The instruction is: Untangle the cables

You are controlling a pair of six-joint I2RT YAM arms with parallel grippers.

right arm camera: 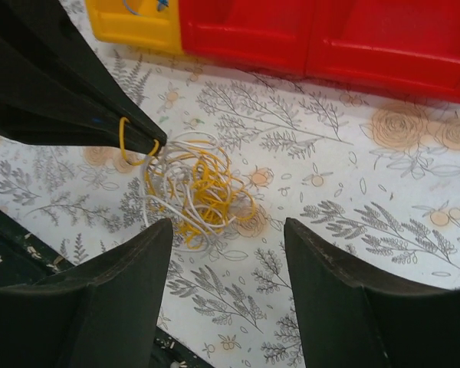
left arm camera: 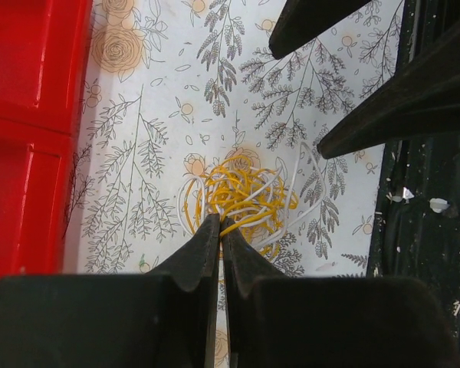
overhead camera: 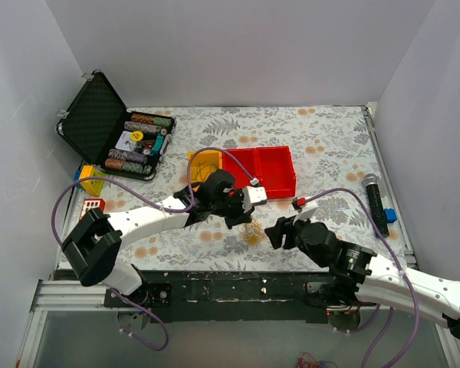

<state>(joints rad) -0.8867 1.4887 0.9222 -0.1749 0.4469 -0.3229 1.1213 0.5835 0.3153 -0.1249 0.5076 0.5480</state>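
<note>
The cables (overhead camera: pixel 252 232) are a small tangle of thin yellow and white wires lying on the flowered table near its front edge. It also shows in the left wrist view (left arm camera: pixel 241 198) and the right wrist view (right arm camera: pixel 193 190). My left gripper (left arm camera: pixel 220 224) is shut on a yellow strand at the tangle's edge; its black tip (right arm camera: pixel 142 132) shows with a yellow loop in it. My right gripper (right arm camera: pixel 228 234) is open and empty, just short of the tangle, its fingers (left arm camera: pixel 383 100) on the tangle's right side.
A red two-compartment bin (overhead camera: pixel 272 170) with a yellow bin (overhead camera: pixel 202 163) holding more wires stands behind the tangle. An open black case of chips (overhead camera: pixel 134 143) is at back left. A black microphone (overhead camera: pixel 376 201) lies right. Toy blocks (overhead camera: pixel 92 184) lie left.
</note>
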